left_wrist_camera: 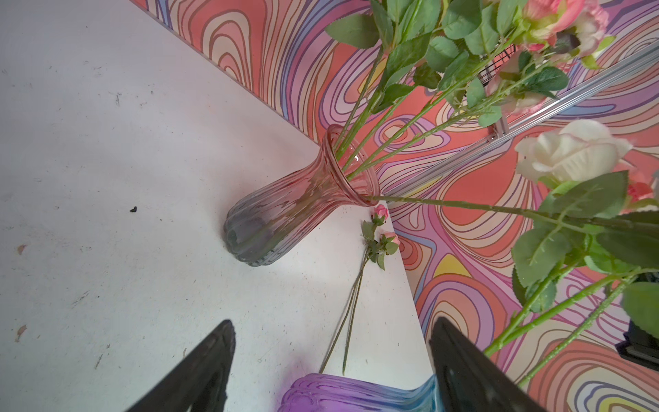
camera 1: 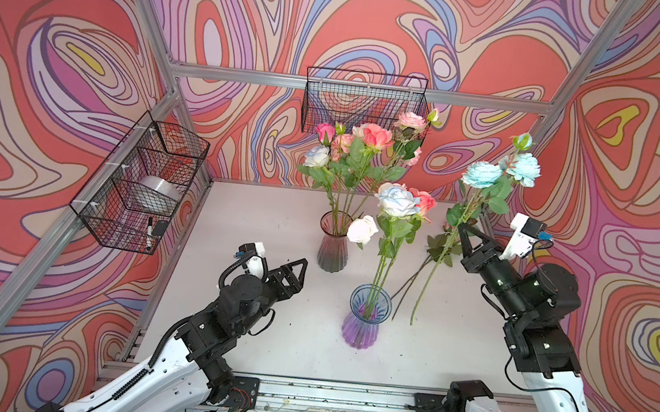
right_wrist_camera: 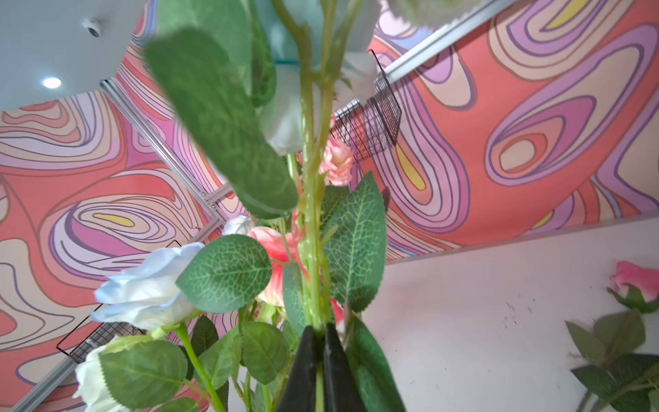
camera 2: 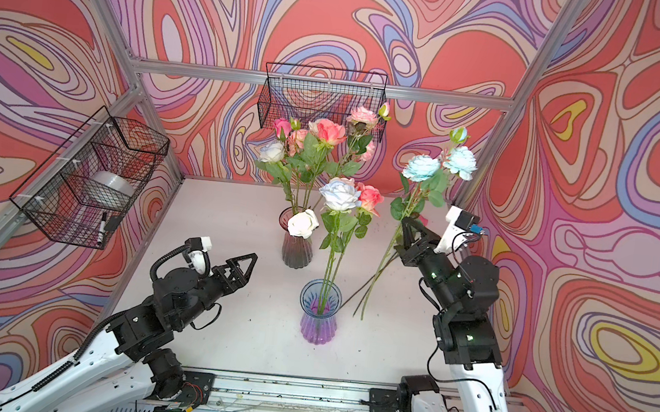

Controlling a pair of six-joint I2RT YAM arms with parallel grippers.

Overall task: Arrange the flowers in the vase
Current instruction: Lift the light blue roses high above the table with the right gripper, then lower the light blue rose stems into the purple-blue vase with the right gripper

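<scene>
Nearest me on the white bench (camera 1: 304, 359), the ribbed purple-and-blue glass vase (camera 1: 365, 328) holds a few long-stemmed roses (camera 1: 397, 201). My left gripper (camera 1: 300, 270) hangs beside it, jaws wide and empty. Further out, my right gripper (right_wrist_camera: 322, 326) is pinched tight on the thin green stem of a pale blue rose spray (camera 1: 482, 175), its lower end near the bench. I judge it light, springy and top-heavy, so I'd grip mid-stem, below the leaves. Small pink-budded stems (left_wrist_camera: 381, 228) lie loose behind. Left of them stands the full ribbed pink-and-grey glass vase (camera 1: 332, 249), and a black wire basket (camera 1: 366, 102) hangs on the back wall.
</scene>
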